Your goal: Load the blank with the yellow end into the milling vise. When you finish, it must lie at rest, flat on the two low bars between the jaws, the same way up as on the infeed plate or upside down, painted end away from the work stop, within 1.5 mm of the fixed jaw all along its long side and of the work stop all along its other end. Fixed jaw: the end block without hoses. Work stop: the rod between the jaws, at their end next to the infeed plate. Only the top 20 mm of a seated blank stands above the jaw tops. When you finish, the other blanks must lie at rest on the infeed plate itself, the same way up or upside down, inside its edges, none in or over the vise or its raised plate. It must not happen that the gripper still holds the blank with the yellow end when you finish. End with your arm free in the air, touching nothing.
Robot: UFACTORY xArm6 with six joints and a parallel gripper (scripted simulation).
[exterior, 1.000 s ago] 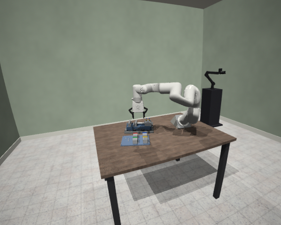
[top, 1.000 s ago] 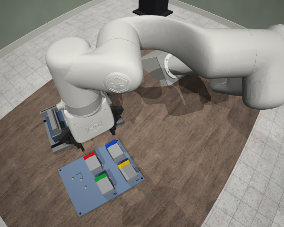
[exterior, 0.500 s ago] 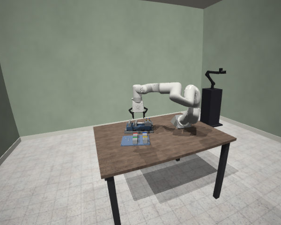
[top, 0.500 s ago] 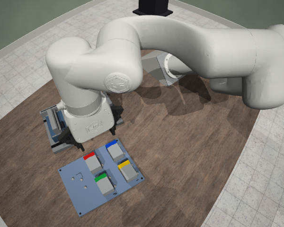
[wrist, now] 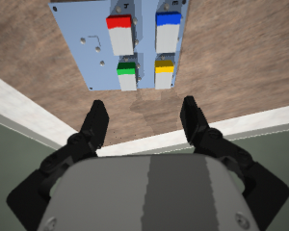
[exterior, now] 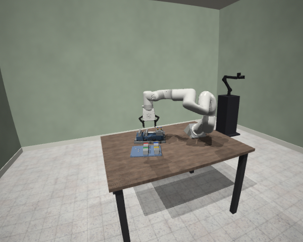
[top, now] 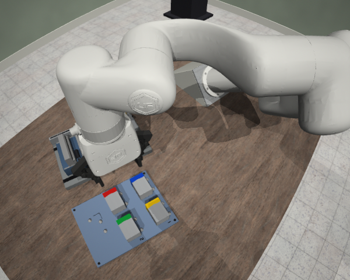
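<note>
My gripper (top: 118, 174) (exterior: 149, 126) (wrist: 144, 107) is spread wide, nothing in it, up above the vise (top: 67, 150) (exterior: 150, 136). Yellow blank (top: 158, 211) (exterior: 156, 150) (wrist: 164, 75) sits on the plate (top: 87, 241) (exterior: 135, 153) (wrist: 69, 29), at a corner, painted end toward the vise. Pick still to do.

Risks: blue blank (top: 142, 187) (exterior: 156, 144) (wrist: 168, 36) is just off its painted end and green blank (top: 129, 227) (exterior: 145, 150) (wrist: 127, 78) stands beside it; open fingers coming down off-centre could knock either. Pegs close to its side could catch a fingertip. A skewed grip would probably carry into the vise and leave a gap at the fixed jaw or stop. Wrong turn puts paint at the stop.

Red blank (top: 115, 201) (exterior: 145, 144) (wrist: 121, 38) is on the plate too. My gripper hides much of the vise from the top.
</note>
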